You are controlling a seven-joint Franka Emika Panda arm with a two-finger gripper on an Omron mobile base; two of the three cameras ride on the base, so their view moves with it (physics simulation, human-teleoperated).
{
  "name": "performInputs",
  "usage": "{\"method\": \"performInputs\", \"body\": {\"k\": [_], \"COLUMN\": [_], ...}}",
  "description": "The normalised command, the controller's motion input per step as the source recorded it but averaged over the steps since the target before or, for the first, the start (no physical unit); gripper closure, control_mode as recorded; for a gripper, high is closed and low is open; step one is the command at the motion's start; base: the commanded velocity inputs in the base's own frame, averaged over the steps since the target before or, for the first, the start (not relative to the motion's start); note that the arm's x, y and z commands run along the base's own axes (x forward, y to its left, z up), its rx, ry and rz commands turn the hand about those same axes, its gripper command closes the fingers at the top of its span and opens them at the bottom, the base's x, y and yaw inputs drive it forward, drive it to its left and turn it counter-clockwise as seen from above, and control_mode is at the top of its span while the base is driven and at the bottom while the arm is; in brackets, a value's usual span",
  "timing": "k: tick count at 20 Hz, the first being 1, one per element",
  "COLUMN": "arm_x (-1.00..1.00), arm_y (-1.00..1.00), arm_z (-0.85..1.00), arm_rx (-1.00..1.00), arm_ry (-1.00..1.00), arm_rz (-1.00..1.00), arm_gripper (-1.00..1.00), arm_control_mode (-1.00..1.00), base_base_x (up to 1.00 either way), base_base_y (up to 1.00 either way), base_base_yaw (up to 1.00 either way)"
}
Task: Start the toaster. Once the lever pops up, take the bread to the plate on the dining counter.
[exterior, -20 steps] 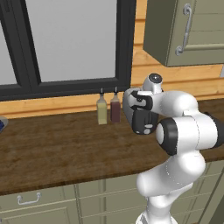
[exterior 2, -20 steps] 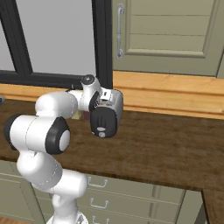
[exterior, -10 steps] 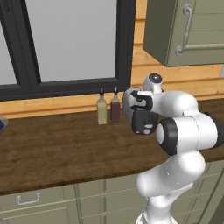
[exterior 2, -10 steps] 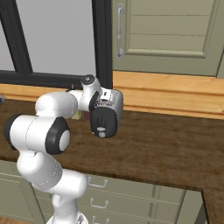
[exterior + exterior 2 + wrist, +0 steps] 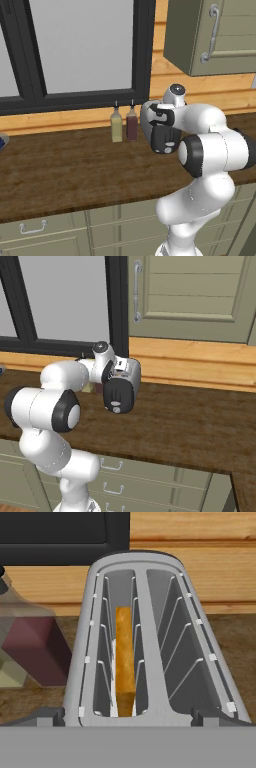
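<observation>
Two bottles (image 5: 124,125) at left by window sill, no label readable. Toaster (image 5: 150,647) right of bottles on dark counter (image 5: 65,170), directly under hand. Bread (image 5: 125,662) upright in left slot, right slot bare. Fingers spread fully, gripping nothing.
</observation>
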Motion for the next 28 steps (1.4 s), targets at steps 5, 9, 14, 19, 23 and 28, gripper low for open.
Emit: {"method": "performInputs", "body": {"k": [5, 9, 14, 19, 23, 28], "arm_x": [0.00, 0.00, 0.00, 0.00, 0.00, 0.00], "arm_y": [0.00, 0.00, 0.00, 0.00, 0.00, 0.00], "arm_z": [0.00, 0.00, 0.00, 0.00, 0.00, 0.00], "arm_rx": [0.00, 0.00, 0.00, 0.00, 0.00, 0.00], "arm_ry": [0.00, 0.00, 0.00, 0.00, 0.00, 0.00], "arm_rz": [0.00, 0.00, 0.00, 0.00, 0.00, 0.00], "arm_gripper": [-1.00, -1.00, -1.00, -1.00, -1.00, -1.00], "arm_control_mode": [-1.00, -1.00, -1.00, -1.00, -1.00, -1.00], "base_base_x": [0.00, 0.00, 0.00, 0.00, 0.00, 0.00], "base_base_y": [0.00, 0.00, 0.00, 0.00, 0.00, 0.00], "base_base_yaw": [0.00, 0.00, 0.00, 0.00, 0.00, 0.00]}}
